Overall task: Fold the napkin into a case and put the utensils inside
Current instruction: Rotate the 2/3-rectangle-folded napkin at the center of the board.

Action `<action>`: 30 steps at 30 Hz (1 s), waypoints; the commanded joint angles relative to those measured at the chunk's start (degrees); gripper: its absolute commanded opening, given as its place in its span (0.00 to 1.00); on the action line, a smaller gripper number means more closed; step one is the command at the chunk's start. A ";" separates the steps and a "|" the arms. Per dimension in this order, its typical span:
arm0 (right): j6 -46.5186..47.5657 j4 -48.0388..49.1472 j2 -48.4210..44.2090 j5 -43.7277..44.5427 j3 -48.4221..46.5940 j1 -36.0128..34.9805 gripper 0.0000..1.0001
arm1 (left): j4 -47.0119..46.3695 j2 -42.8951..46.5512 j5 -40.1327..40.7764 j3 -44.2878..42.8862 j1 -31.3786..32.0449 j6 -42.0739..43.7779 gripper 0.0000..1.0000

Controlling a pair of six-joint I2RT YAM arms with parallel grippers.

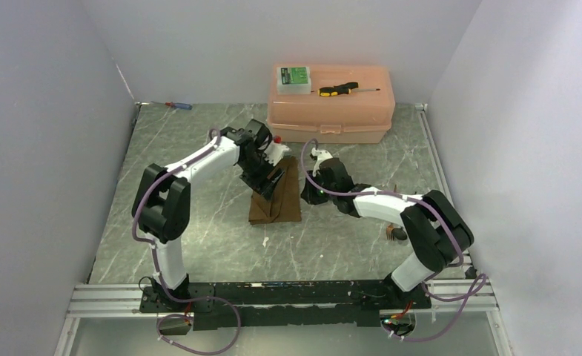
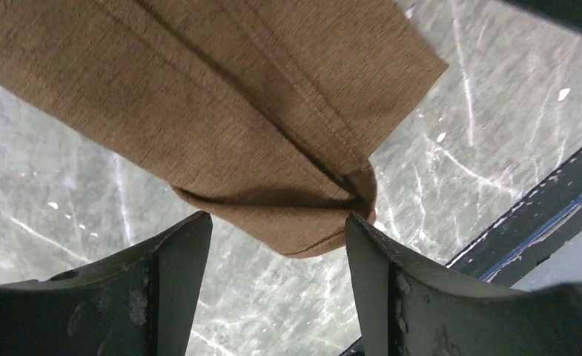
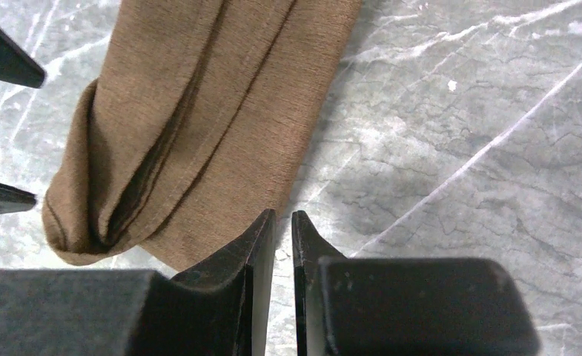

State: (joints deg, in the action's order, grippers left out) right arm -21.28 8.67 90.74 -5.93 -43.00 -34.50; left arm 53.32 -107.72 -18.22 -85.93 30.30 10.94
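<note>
Lying folded into a narrow brown strip, the napkin point(image 1: 279, 199) rests on the grey marbled table point(image 1: 199, 245) between the two arms, in front of the pink plastic box point(image 1: 332, 111). The left gripper point(image 2: 276, 222) hovers over it with jaws spread wide — the cloth's folded end lies just past the fingertips, ungripped. The right gripper point(image 3: 282, 216) is all but closed, with only a thin slit between its fingers, clasping nothing, its tip at the napkin's long edge.
</note>
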 commanded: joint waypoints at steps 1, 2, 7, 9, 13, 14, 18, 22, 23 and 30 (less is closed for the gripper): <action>-2.15 1.06 -2.50 -2.60 0.33 0.18 0.18 | -1.73 0.68 -4.55 -0.98 1.84 -0.91 0.73; -3.04 1.88 -2.45 -3.47 0.89 0.22 0.18 | -1.53 0.95 -5.25 -0.01 2.40 -0.40 0.73; -7.62 6.48 0.09 -9.64 2.11 0.55 0.17 | -1.07 3.70 -9.21 5.41 5.90 5.73 0.81; -9.00 7.61 1.28 -12.12 1.77 1.45 0.15 | -2.34 4.70 -7.82 6.83 6.72 7.20 0.80; -10.59 9.19 2.08 -15.14 1.93 3.92 0.13 | -5.49 5.04 -3.30 8.26 7.03 8.25 0.77; -10.93 9.53 2.14 -16.03 1.98 4.52 0.13 | -6.64 5.13 -2.14 8.56 7.20 8.38 0.76; -14.53 13.45 3.39 -20.27 3.20 7.78 0.12 | -9.31 5.01 -0.05 9.89 7.95 9.34 0.71; -17.46 15.26 6.29 -24.22 0.93 9.70 0.09 | -10.45 4.92 0.76 11.46 9.05 10.29 0.65; -17.52 14.77 7.19 -24.37 -0.25 9.69 0.09 | -10.79 5.00 1.25 12.01 9.29 10.51 0.64; -18.11 13.83 13.47 -24.02 -7.35 9.67 0.08 | -12.60 5.24 3.92 14.34 10.42 10.34 0.60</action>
State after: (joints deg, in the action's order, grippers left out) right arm -38.20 19.66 102.48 -28.60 -45.32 -24.73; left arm 43.31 -104.71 -16.36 -72.42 40.18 20.32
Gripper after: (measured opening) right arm 0.086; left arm 0.620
